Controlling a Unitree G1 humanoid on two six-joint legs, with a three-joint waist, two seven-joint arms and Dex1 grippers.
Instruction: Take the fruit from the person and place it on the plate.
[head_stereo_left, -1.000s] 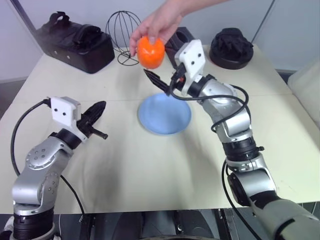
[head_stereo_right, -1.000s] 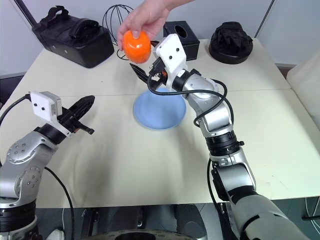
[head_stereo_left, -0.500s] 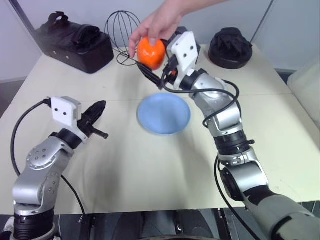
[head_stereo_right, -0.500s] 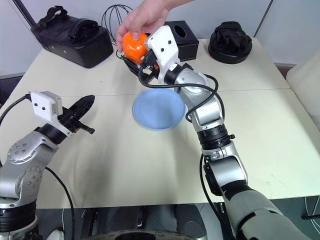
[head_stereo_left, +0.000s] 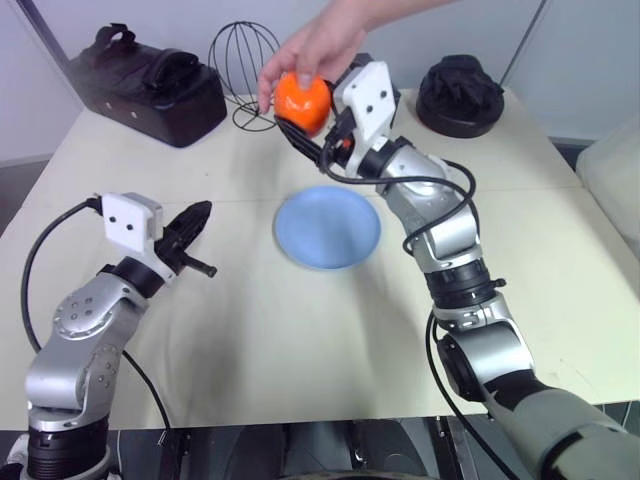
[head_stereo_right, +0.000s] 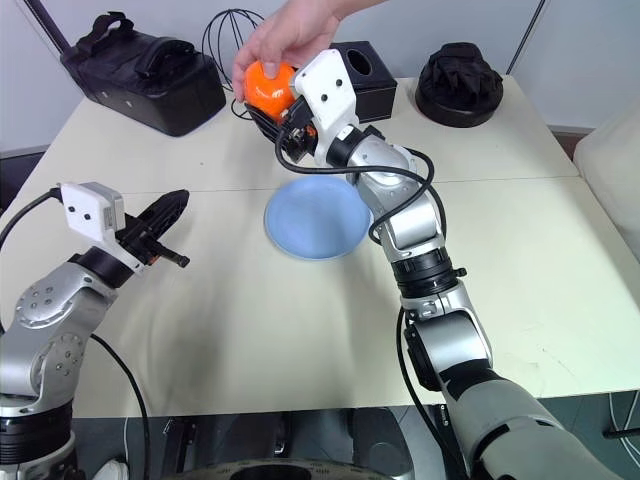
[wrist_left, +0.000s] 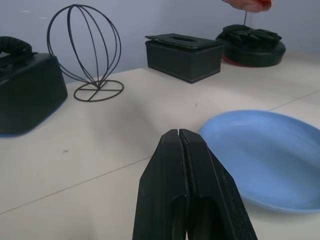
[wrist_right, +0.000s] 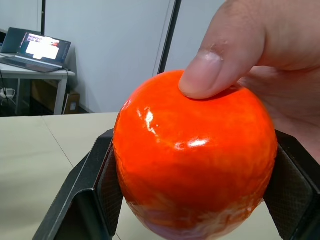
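The person's hand (head_stereo_left: 320, 45) holds the fruit (head_stereo_left: 303, 100), round and glossy orange, in the air above the far side of the table. My right gripper (head_stereo_left: 300, 112) is raised to it and shut on it, its black fingers (wrist_right: 95, 190) pressed against both sides of the fruit (wrist_right: 195, 155) while the person's thumb (wrist_right: 220, 60) rests on top. The light blue plate (head_stereo_left: 328, 228) lies flat on the table below, with nothing on it. To the left, my left gripper (head_stereo_left: 200, 212) hovers shut over the table, its fingertips (wrist_left: 179, 134) pointing toward the far side.
Along the table's far edge stand a black bag (head_stereo_left: 150, 80), a wire globe (head_stereo_left: 243, 60), a black box (head_stereo_right: 365, 75) and a black round object (head_stereo_left: 462, 95). Bare tabletop surrounds the plate on the near side.
My right gripper has moved slightly closer to the fruit, and its fingers have closed in on the fruit's sides. The left arm has kept still.
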